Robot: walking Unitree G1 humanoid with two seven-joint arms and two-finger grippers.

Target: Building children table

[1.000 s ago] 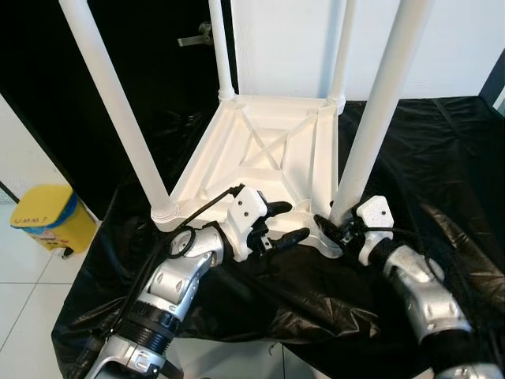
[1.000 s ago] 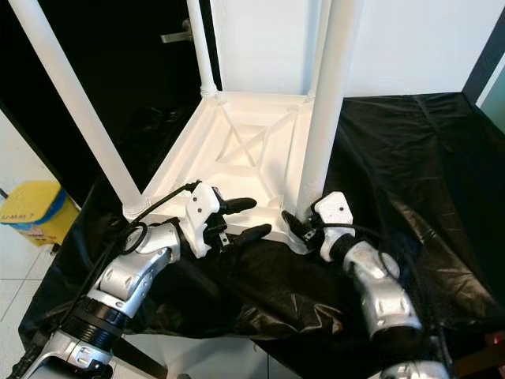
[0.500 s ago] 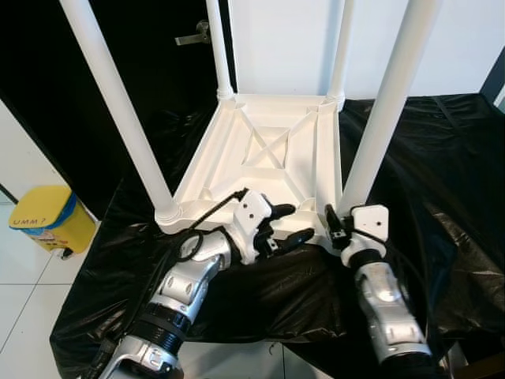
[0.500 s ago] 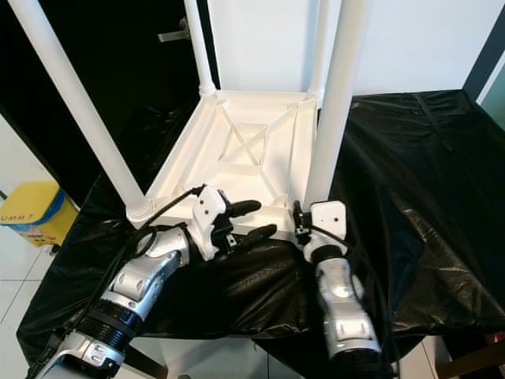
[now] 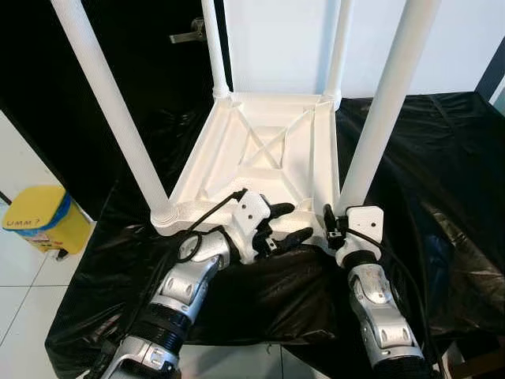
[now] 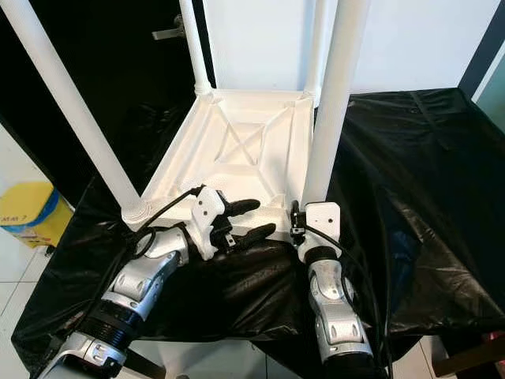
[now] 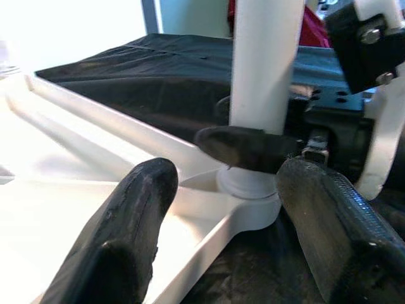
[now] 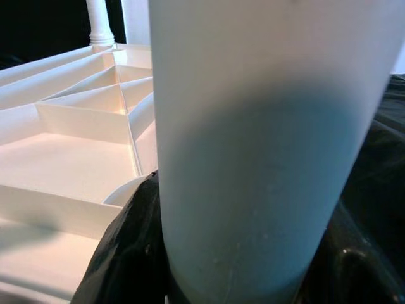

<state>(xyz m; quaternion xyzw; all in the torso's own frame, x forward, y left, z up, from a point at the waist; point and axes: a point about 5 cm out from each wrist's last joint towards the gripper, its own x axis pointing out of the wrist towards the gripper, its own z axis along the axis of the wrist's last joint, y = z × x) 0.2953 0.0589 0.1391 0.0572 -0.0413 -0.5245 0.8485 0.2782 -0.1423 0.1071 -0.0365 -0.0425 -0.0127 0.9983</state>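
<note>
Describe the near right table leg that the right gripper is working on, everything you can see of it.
The near right leg is a smooth white round tube, plastic by its look, standing upright in the corner socket of the upturned white tabletop, which lies on a black sheet. Its top runs out of frame. The right gripper grips it just above the ringed collar at its base; the left gripper hangs open beside it, not touching.

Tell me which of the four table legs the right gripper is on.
The near right leg, at its base. The right gripper is against it, while the near left leg and both far legs stand untouched.
</note>
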